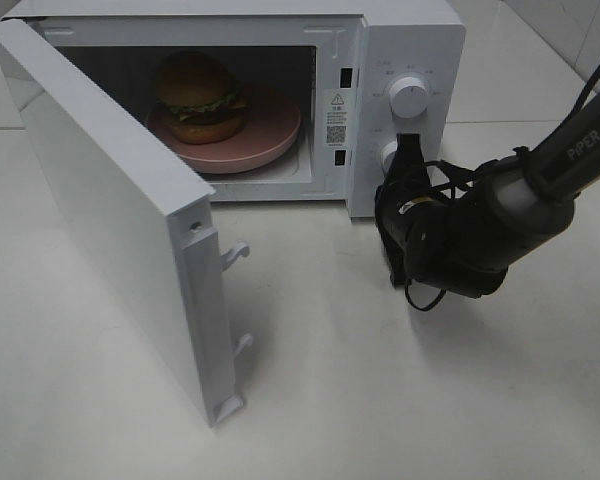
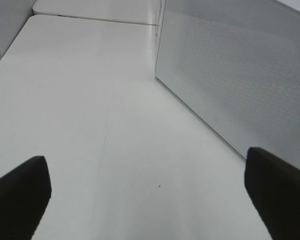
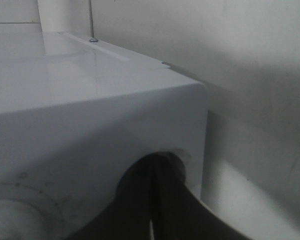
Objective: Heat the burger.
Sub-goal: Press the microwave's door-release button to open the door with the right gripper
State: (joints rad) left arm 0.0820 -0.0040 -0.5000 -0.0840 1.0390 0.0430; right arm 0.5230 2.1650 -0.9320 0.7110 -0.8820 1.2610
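Observation:
The burger (image 1: pixel 200 95), with a brown bun, lettuce and a dark patty, sits on a pink plate (image 1: pixel 270 140) inside the white microwave (image 1: pixel 410 40). The microwave door (image 1: pixel 100 210) stands wide open to the left. My right gripper (image 1: pixel 408 150) is at the control panel with its tips against the lower knob (image 1: pixel 388 155). In the right wrist view the gripper (image 3: pixel 152 210) shows its fingers close together, with only a thin slit between them. My left gripper (image 2: pixel 147 175) is open and empty, low over the table beside the door's outer face (image 2: pixel 240 75). It is out of the exterior view.
The upper knob (image 1: pixel 410 97) is above my right gripper. Two door latch hooks (image 1: pixel 236 252) stick out from the door's edge. The white table (image 1: pixel 380 400) extends in front of the microwave. A wall stands close behind the microwave (image 3: pixel 250 60).

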